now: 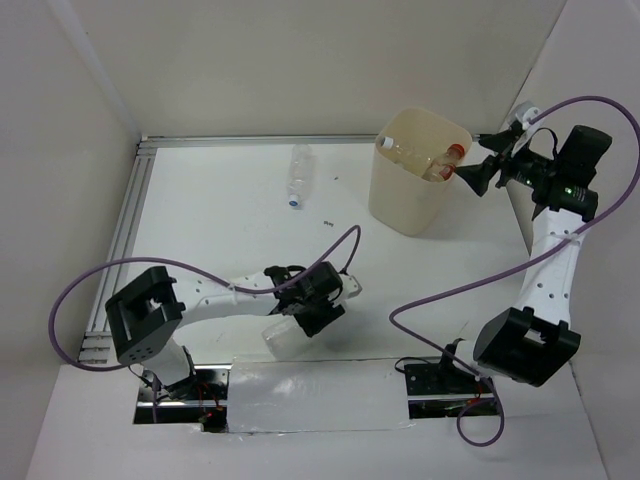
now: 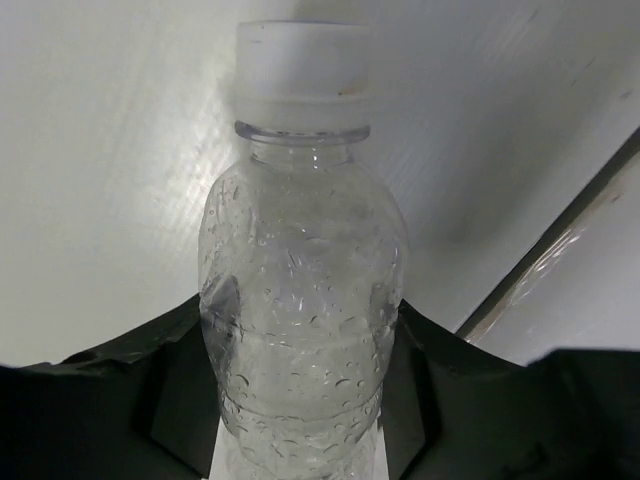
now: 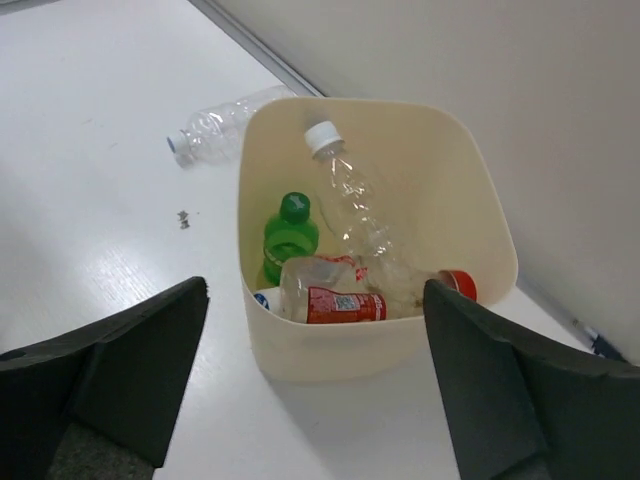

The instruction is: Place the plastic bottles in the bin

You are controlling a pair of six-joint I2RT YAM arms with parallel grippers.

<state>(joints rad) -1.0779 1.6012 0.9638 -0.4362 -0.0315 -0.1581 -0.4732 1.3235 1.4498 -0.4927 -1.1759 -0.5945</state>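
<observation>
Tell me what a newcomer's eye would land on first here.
The cream bin at the far right of the table, with a green bottle, a red-capped bottle and a clear white-capped one inside. Then the left gripper near the front edge, shut on a clear bottle, and one blue-capped bottle lying left of the bin.

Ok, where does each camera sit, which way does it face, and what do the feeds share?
Top external: above and behind the robot, looking down on the table; the left gripper shows near, the right gripper at the bin.
Left wrist: looks along its own fingers at the white-capped bottle clamped between them.
Right wrist: looks down into the bin past its own spread fingers.
Shared: top external and right wrist both show the bin and the loose bottle lying on the table.
</observation>
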